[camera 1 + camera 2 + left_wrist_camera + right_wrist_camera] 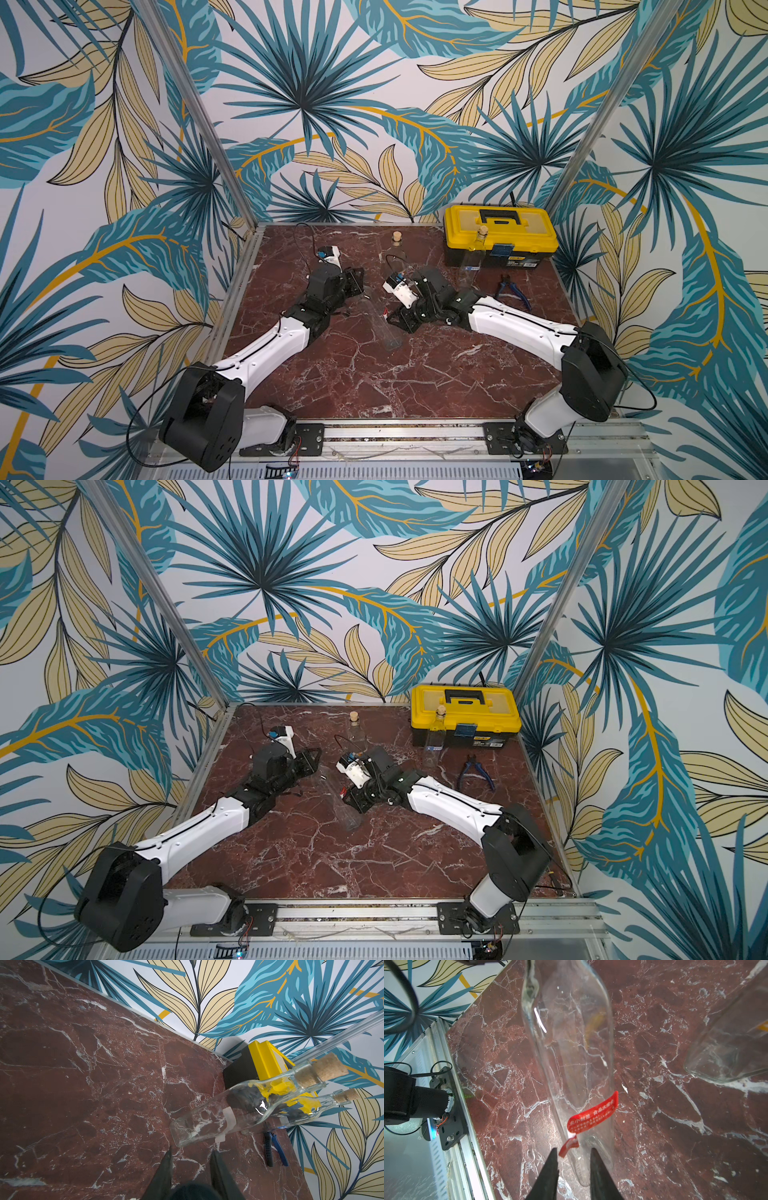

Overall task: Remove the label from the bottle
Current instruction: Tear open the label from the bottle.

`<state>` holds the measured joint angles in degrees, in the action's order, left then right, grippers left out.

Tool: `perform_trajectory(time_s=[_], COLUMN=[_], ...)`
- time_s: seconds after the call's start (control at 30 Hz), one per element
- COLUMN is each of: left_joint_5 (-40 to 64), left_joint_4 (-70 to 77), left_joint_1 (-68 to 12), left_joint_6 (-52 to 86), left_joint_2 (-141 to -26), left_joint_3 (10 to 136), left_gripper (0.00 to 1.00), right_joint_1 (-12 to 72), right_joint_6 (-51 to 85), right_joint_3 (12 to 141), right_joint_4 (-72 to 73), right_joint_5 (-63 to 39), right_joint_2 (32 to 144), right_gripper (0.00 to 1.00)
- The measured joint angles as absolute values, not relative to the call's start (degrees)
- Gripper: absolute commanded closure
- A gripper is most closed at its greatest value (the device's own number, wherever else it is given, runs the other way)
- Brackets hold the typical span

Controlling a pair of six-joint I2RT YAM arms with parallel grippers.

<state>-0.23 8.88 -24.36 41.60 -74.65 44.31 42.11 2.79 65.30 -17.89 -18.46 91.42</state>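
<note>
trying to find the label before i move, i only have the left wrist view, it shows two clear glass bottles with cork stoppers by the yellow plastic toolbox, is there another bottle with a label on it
Observer: Yes. A third clear glass bottle sits slanted near the middle of the red marble table and carries a red printed label.
Operator: is the right gripper holding that label yet
Observer: Not yet. The right gripper has its jaws apart, and the label's peeled loose end lies right at its fingertips.
</note>
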Motion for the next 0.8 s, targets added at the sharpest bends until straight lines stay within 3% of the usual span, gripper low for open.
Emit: perform_trajectory(time_s=[0.27,0.8], left_joint_5=[-0.2,-0.2], left_joint_4=[8.1,7.9], left_joint_1=[-24.4,-24.4], left_joint_6=[41.8,41.8], left_joint_2=[-74.7,-74.7], left_joint_3=[44.7,44.8], left_gripper=[1.0,1.0], right_joint_1=[42.2,42.4], right_joint_6=[2.8,2.7], right_joint_3=[66.4,67.3], right_joint_4=[-17.9,-18.2], right_joint_5=[-18.5,-18.0], right_joint_2=[93.8,94.2], right_gripper=[0.73,0.9])
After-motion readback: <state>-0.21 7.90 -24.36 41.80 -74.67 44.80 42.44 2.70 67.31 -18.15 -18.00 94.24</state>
